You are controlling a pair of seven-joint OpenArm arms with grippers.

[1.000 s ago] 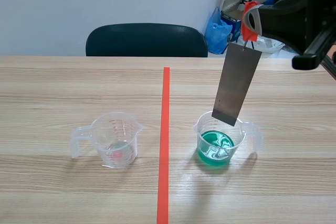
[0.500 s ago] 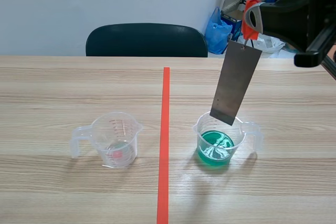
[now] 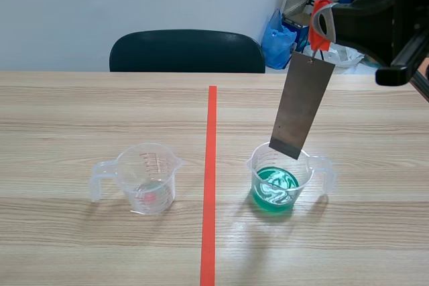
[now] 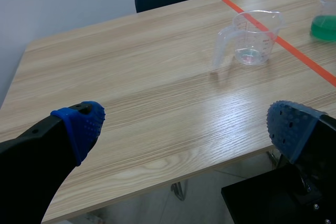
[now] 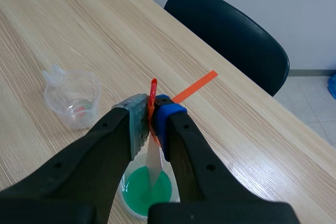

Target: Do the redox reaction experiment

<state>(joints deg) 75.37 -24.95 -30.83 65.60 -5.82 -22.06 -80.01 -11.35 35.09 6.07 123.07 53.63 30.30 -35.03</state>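
Grey metal strip tilted over beaker of green liquid

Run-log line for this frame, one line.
right hand: shut on red clip, metal strip hanging over cup of green liquid | left hand: open, at table edge | clear cup: upright

The right gripper hangs raised, fingers clamped together; the left gripper holds its fingers wide apart.

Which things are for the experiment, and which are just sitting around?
For the experiment: metal strip, held by the right gripper; cup of green liquid; clear cup.
Just sitting around: black chair; blue bag.
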